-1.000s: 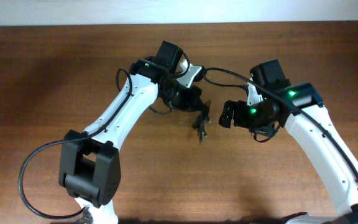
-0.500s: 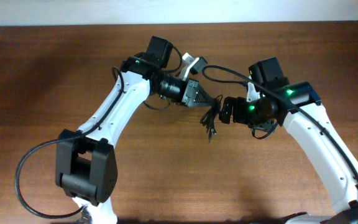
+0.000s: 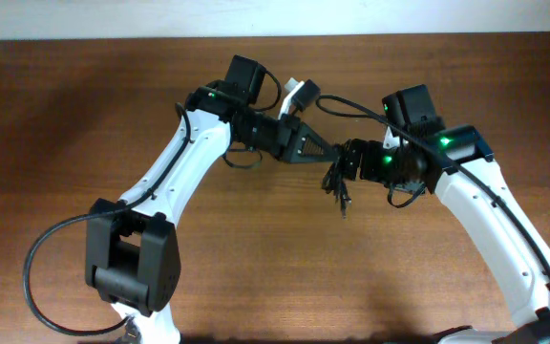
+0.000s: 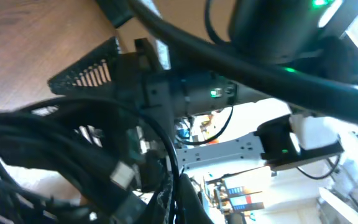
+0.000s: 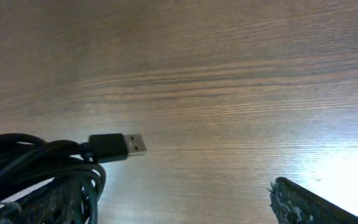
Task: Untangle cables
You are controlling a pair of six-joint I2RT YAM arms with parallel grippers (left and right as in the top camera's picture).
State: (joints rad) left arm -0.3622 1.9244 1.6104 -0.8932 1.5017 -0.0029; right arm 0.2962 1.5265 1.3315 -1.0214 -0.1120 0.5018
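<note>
Thin black plug-ended cables (image 3: 337, 183) are dangling over brown wooden table (image 3: 84, 115).
L gripper (image 3: 328, 153) is clenching the bundle; R gripper (image 3: 349, 162) is gaping wide beside it.

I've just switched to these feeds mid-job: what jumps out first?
A dark bunch of cables hangs above the table, pinched in the shut left hand. The right hand faces it wide open, and a silver-tipped USB plug sticks out beside its finger in the right wrist view.
</note>
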